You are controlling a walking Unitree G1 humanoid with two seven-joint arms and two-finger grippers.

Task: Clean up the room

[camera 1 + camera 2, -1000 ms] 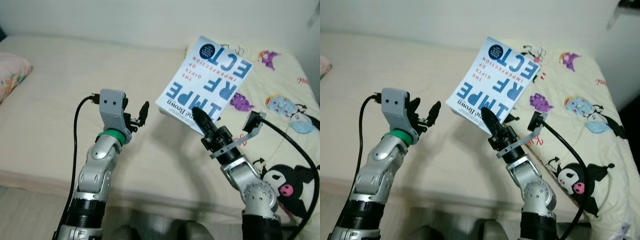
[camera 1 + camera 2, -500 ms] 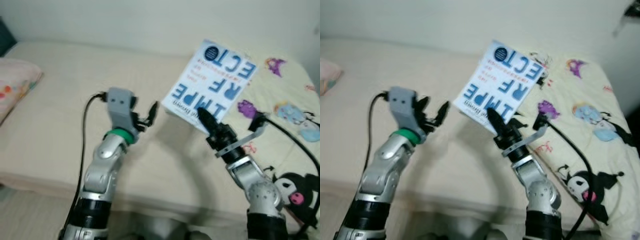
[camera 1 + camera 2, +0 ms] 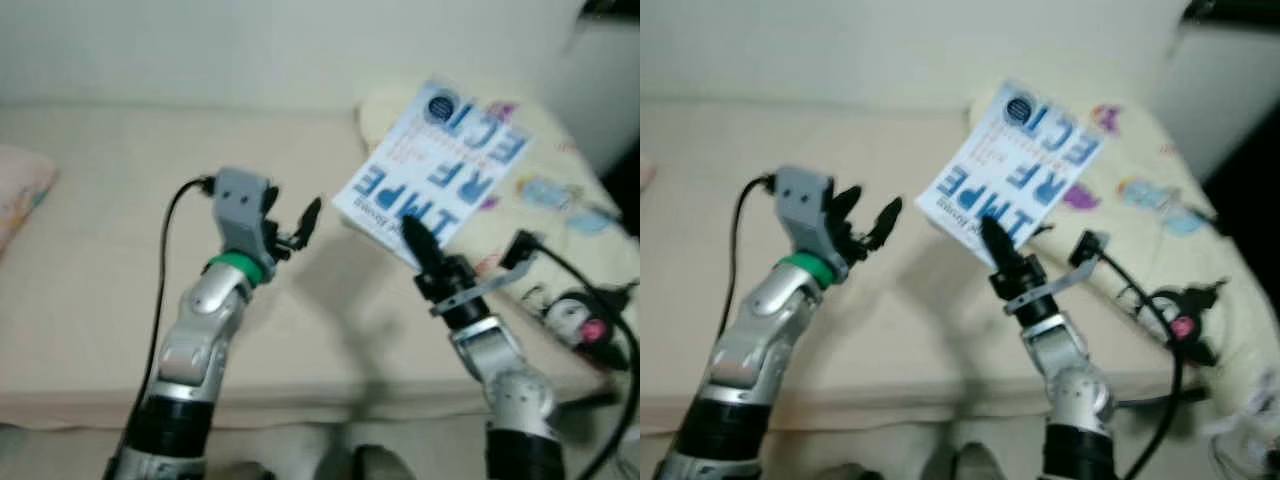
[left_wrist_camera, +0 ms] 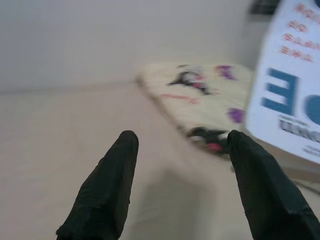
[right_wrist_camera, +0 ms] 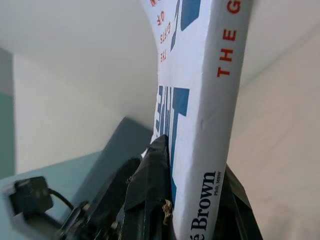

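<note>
Right gripper [image 3: 418,238] is clamped on a white paperback book [image 3: 432,175], pinching its near lower corner so the book stands raised above the bed [image 3: 90,230], cover facing the camera with big blue letters upside down and small red lines of text. In the right wrist view the black fingers [image 5: 150,190] sit on both sides of the book's [image 5: 200,100] spine end, where "Brown" and red "THE" lettering can be read. Left gripper [image 3: 295,225] is held up over the bed just left of the book, fingers spread apart and holding nothing; the left wrist view shows the two black fingers [image 4: 107,185] well separated with the book's [image 4: 290,95] cover edge off to one side of them. Bed has a plain cream sheet across the left and middle. A cream blanket with cartoon character prints [image 3: 560,200] lies on the right part of the bed, behind and right of the book. A pink patterned pillow [image 3: 20,195] sits at the far left edge. Black cable [image 3: 590,300] runs from the right wrist down the right side. Head views are blurred.
</note>
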